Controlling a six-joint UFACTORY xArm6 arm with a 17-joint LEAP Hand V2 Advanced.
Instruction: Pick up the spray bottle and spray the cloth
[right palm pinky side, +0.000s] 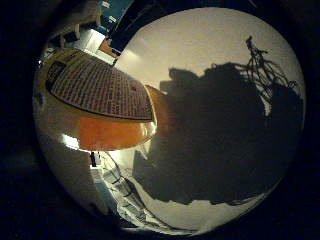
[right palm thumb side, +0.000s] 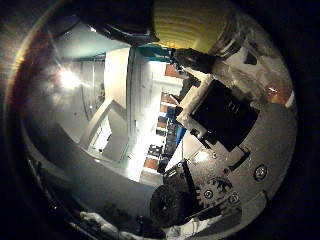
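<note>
The spray bottle (right palm pinky side: 100, 105), with orange liquid and a printed label, fills much of the right little finger side palm view and lies close against the palm, above a white table (right palm pinky side: 210, 50). In the right thumb side palm view its yellow-orange body (right palm thumb side: 190, 25) sits at the edge, with my hand's (right palm thumb side: 225, 115) black and white fingers curled up against it. I cannot make out the cloth in either view.
The dark shadow (right palm pinky side: 220, 130) of the hand and arm falls across the white table. The right thumb side palm view looks out at the room, with white walls, a bright lamp (right palm thumb side: 68, 77) and shelves (right palm thumb side: 160, 125) in the distance.
</note>
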